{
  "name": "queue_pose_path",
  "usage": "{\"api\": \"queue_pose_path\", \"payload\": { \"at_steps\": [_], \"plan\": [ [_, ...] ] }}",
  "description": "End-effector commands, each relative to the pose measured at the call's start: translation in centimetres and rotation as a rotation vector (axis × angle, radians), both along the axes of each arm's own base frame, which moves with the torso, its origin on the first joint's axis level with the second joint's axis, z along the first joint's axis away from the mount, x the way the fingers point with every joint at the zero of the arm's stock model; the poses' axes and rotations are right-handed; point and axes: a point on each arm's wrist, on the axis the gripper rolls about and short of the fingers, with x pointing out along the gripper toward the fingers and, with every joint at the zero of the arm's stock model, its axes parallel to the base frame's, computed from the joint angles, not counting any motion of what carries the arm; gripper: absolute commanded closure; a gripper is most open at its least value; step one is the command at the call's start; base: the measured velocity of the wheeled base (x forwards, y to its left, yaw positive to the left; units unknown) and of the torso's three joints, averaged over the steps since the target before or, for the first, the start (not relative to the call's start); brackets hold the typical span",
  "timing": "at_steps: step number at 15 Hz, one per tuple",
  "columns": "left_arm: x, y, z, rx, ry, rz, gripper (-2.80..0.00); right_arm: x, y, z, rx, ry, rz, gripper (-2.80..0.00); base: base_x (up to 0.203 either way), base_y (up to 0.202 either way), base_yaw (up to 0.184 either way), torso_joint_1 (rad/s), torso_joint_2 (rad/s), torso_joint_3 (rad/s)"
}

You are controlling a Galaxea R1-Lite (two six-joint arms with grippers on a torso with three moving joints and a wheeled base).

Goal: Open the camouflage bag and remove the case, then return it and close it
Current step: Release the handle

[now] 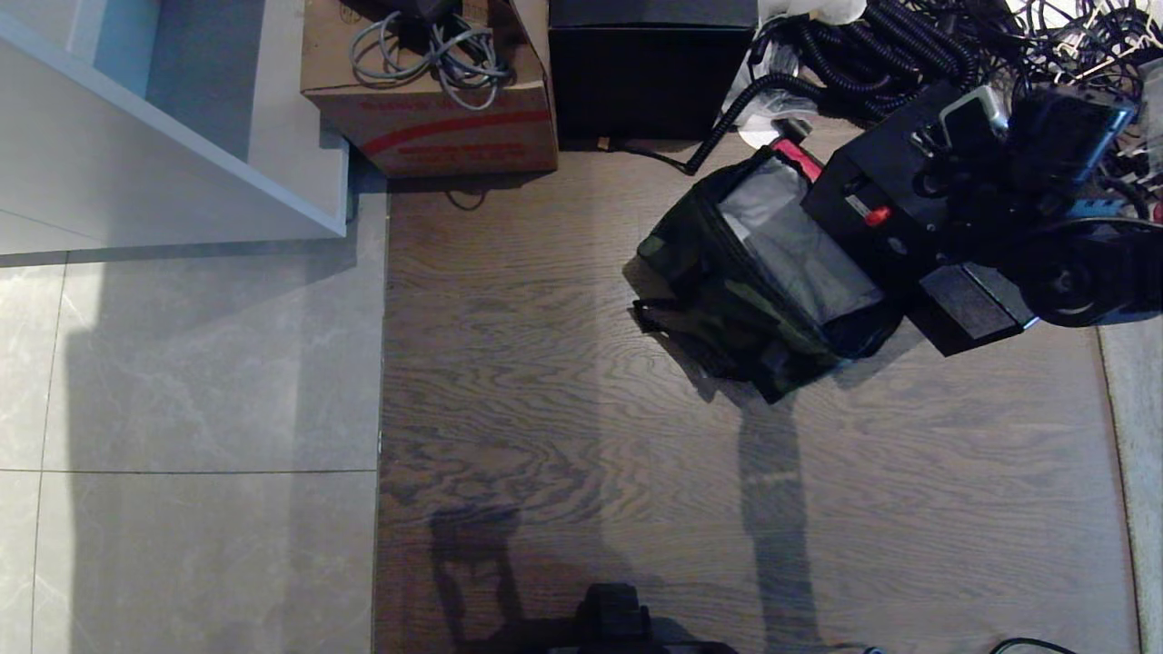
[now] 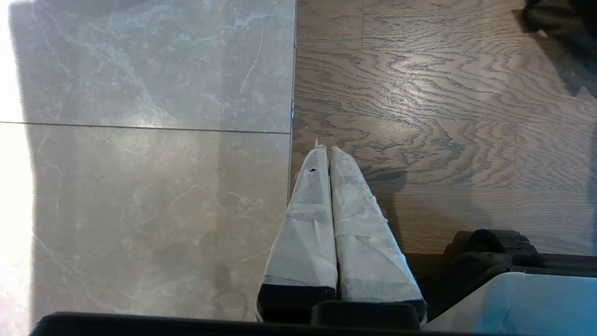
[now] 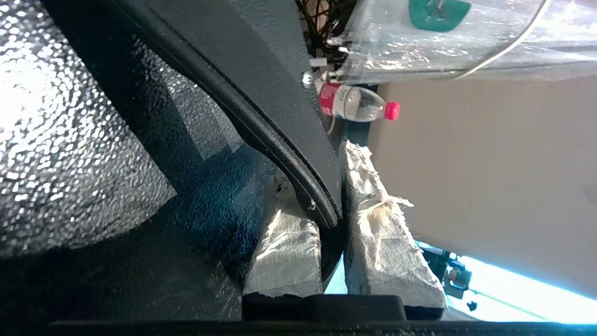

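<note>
The black speckled rectangular hard case (image 1: 877, 204) hangs clear of the floor at the far right of the scene, just to the right of the open bag mouth and overlapping its rim in the head view. I hold it by its black top handle (image 3: 261, 116), which the right gripper (image 3: 333, 219) pinches between its padded fingers (image 3: 380, 247); the jaws are nearly closed on that thin strap-like bar. I judge the case rigid and fairly heavy for a single-point hold: it hangs tilted, so expect swing about the handle. The pebbled shell would be slippery for padded fingers; the handle is the only sound place to take hold.

The boxy soft camouflage bag (image 1: 727, 300) lies on the brown wood-grain floor (image 1: 545, 409), its grey lining (image 1: 790, 241) exposed and a red inner rim (image 1: 800, 156) at the far edge. The walls are limp and sag inward, so I judge the opening may fold under the case on re-entry.

The left gripper (image 2: 325, 149) hangs idle above the floor near the tile seam, its wrapped fingers pressed together, holding nothing.

Beyond the bag stand a plain black cube box (image 1: 650, 64), a brown cardboard box (image 1: 432, 91) and a tangle of black cables (image 1: 890, 54).
</note>
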Motion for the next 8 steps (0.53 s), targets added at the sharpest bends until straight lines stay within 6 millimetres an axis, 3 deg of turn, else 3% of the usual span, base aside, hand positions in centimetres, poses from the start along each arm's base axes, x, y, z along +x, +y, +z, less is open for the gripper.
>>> {"api": "queue_pose_path", "payload": {
  "at_steps": [1,6,8],
  "plan": [
    [0.0,0.0,0.0,-0.001,0.0,0.001,0.0,-2.9,0.2,2.0,0.002,-0.033,0.007,0.0,0.0,0.0,0.0,0.0,0.0,0.0],
    [0.0,0.0,0.0,-0.001,0.0,0.001,0.0,-7.1,-0.5,5.0,0.002,-0.045,-0.001,0.0,0.0,0.0,0.0,0.0,0.0,0.0],
    [0.0,0.0,0.0,-0.001,0.0,0.001,0.0,-7.4,-1.4,5.1,0.001,-0.049,-0.033,0.0,0.0,0.0,0.0,0.0,0.0,0.0]
  ]
}}
